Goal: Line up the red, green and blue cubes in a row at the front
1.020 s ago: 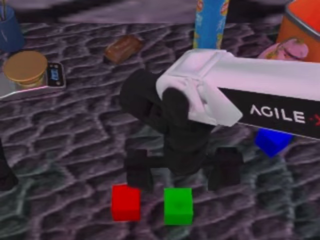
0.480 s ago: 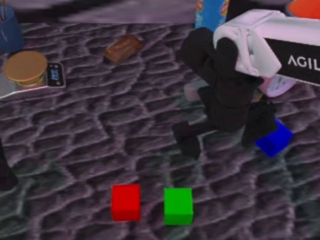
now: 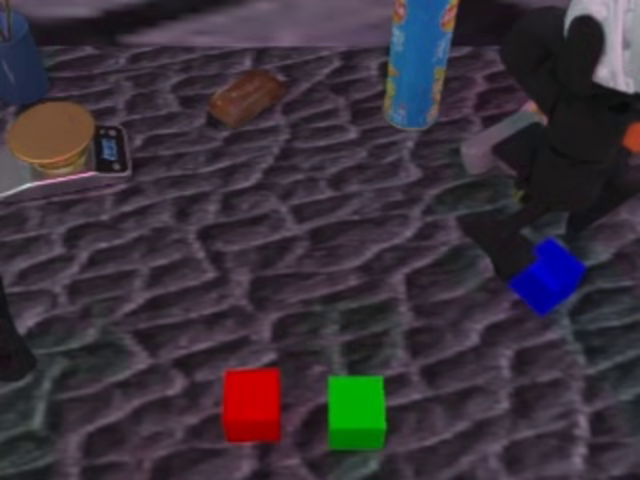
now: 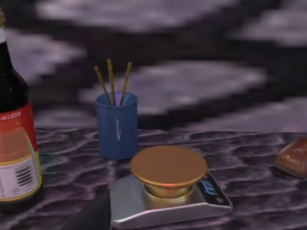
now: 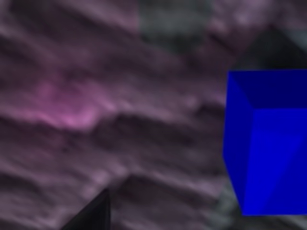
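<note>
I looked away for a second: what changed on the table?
The right pincer left the green cube and swung back and right to the blue cube, which it has not gripped. The red cube, green cube and blue cube stayed put.

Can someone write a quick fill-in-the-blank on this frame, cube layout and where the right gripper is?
1. At the table's front, the red cube sits directly to the left of the ____ cube.
2. The cube not yet in the row, lying far to the right, is the ____ one.
3. The right gripper hovers at the blue cube, beside the tall ____-coloured can.
4. The gold-topped scale stands in front of a blue cup holding ____ thin sticks.

Missing words: green; blue; blue; three
</note>
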Robot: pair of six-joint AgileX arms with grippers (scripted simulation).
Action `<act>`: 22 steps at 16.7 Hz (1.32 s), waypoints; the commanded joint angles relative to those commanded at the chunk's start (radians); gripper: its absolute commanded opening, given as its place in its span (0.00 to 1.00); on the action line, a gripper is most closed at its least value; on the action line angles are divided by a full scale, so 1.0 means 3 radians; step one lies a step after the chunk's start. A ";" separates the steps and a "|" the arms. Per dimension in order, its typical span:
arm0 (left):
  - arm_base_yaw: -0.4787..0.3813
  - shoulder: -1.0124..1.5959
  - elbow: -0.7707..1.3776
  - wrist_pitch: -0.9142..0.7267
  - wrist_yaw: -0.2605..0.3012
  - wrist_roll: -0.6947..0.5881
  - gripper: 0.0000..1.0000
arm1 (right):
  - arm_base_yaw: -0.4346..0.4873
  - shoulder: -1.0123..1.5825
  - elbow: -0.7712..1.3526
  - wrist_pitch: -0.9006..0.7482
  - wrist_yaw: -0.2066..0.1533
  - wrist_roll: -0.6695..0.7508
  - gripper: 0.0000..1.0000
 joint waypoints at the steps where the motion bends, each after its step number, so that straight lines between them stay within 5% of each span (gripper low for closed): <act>1: 0.0000 0.0000 0.0000 0.0000 0.0000 0.0000 1.00 | -0.0078 -0.0009 0.0001 0.0012 -0.0001 -0.0129 1.00; 10: 0.0000 0.0000 0.0000 0.0000 0.0000 0.0000 1.00 | -0.0183 0.0003 -0.0031 0.0084 -0.0002 -0.0300 1.00; 22: 0.0000 0.0000 0.0000 0.0000 0.0000 0.0000 1.00 | -0.0189 0.0419 -0.0587 0.1067 0.0001 -0.0295 1.00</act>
